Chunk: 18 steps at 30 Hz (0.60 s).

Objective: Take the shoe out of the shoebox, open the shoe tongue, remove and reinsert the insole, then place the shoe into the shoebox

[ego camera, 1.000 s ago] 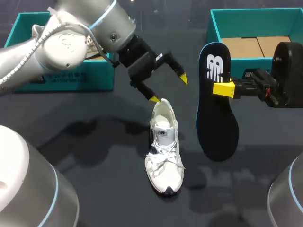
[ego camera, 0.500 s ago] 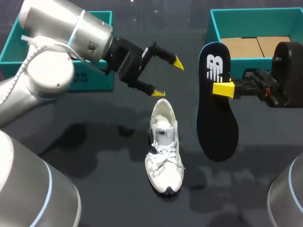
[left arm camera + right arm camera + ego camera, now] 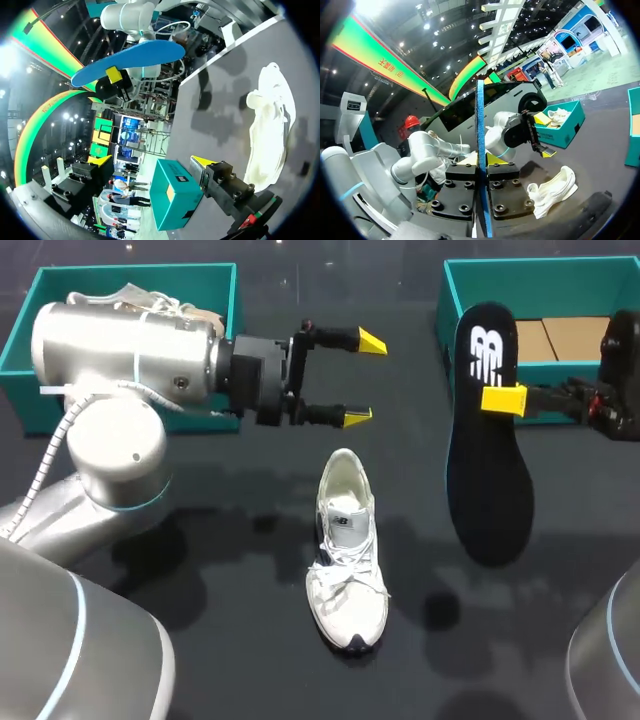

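A white shoe point(image 3: 345, 550) lies on the dark table, toe toward the front and its opening empty; it also shows in the wrist views point(image 3: 270, 130) point(image 3: 552, 192). My left gripper point(image 3: 365, 378) hovers open above and behind the heel, nothing between its fingers point(image 3: 152, 161). My right gripper point(image 3: 503, 400) is shut on the dark insole point(image 3: 490, 440) and holds it in the air to the right of the shoe. The insole's blue underside point(image 3: 135, 57) faces the left wrist camera. It stands edge-on between the right fingers point(image 3: 481, 150).
A teal shoebox point(image 3: 520, 285) with a cardboard liner stands at the back right, behind the insole. A second teal box point(image 3: 120, 285) at the back left holds another shoe point(image 3: 150, 300). My left arm's bulky body fills the table's left side.
My left gripper has drawn up and away from the shoe's heel and turned level, still open. My right arm has carried the insole to the right and a little back.
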Motion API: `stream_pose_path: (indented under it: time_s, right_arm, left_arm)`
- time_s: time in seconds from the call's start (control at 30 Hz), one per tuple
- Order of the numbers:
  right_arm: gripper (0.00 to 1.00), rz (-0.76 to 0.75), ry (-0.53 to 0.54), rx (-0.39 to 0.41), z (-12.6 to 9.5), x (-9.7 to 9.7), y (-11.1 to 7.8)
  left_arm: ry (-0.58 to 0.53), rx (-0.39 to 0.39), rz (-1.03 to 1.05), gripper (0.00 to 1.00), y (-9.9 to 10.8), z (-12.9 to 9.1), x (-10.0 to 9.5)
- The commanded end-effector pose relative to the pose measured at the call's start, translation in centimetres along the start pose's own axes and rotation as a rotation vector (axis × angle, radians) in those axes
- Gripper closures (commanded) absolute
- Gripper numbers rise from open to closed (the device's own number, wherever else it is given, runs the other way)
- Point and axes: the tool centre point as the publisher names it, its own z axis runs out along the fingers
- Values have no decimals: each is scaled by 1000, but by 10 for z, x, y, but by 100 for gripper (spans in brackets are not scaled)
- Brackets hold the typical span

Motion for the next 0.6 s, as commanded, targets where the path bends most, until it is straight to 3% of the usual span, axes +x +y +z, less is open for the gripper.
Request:
stream_pose_path:
  time_s: [0.03,0.23,0.37,0.5,0.6]
  right_arm:
    - [100,1,80,7,6,-22,4]
    - [100,1,80,7,6,-22,4]
    - [100,147,93,21,13,-59,18]
    - [100,292,90,-44,9,-96,23]
    - [100,323,86,-15,7,-100,21]
  left_arm:
    - [-131,6,4,0,2,-1,5]
    - [-111,16,5,0,2,-1,8]
    - [-127,-57,95,0,0,-4,7]
    - [-109,-93,141,0,0,-5,6]
    - [-62,-70,173,0,2,-9,4]
